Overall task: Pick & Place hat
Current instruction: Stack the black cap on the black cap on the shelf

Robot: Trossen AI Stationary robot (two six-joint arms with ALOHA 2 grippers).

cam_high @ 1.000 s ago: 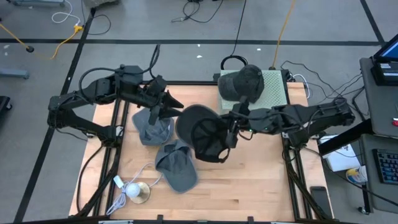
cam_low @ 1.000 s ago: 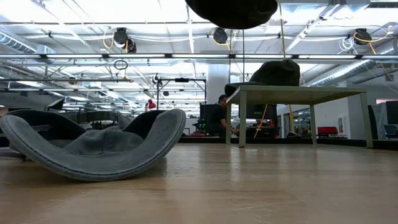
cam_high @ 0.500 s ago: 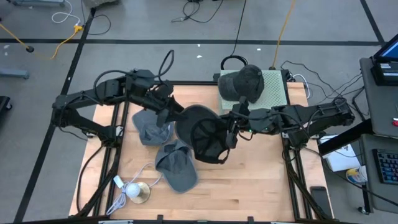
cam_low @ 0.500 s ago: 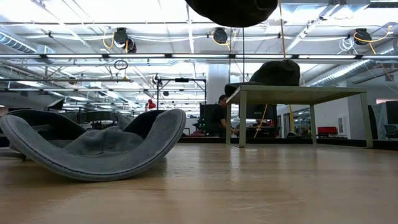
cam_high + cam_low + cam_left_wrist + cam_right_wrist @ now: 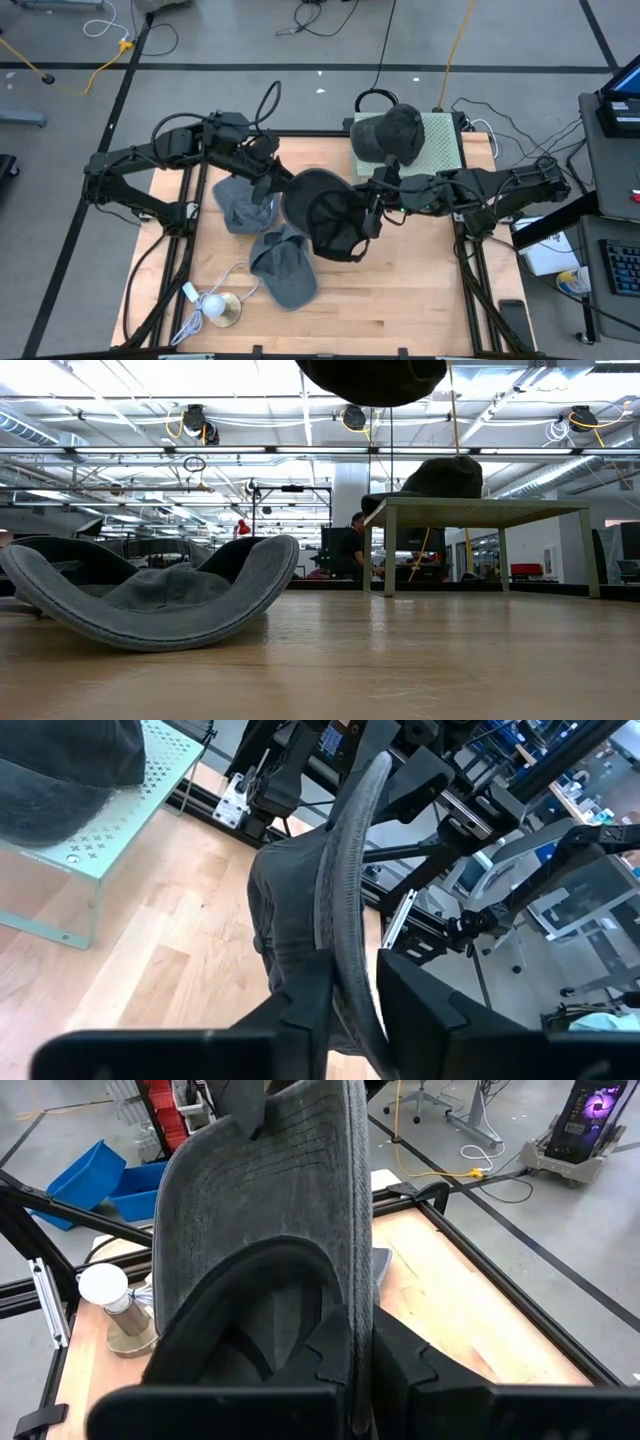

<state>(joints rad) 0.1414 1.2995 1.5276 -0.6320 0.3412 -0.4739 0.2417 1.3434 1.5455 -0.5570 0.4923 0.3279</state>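
A black cap (image 5: 325, 215) hangs in the air over the table's middle, its opening turned up; the low view shows its crown (image 5: 370, 378) high above the wood. My left gripper (image 5: 283, 186) is at its left side and closing on it. My right gripper (image 5: 368, 215) is at its right side, shut on it. Two grey caps lie on the table: one (image 5: 243, 207) under the left arm, one (image 5: 283, 268) nearer the front, resting on its crown (image 5: 150, 605). Another dark cap (image 5: 388, 132) sits on a green stand (image 5: 440, 140). My left gripper (image 5: 345, 990) is closing on the stitched brim (image 5: 345, 910) of the black cap at its edge between the two fingers, coming level from the table's left. The brim stands on edge between them and the cap is lifted clear. My right gripper (image 5: 358, 1345) pinches the cap's rim (image 5: 352, 1295) beside the brim, one finger (image 5: 325, 1350) toward the inside and one (image 5: 405, 1365) outside. It comes level from the table's right. The cap is clear of the table.
A white bulb-like thing on a brass base with a cord (image 5: 215, 308) lies at the front left. The green stand stands at the far right corner. Bare wood (image 5: 400, 300) shows at the front right. A person sits in the room beyond (image 5: 352, 550).
My left gripper has barely moved at the black cap's brim, and is closing on it. The black cap and my right gripper have stayed where they were.
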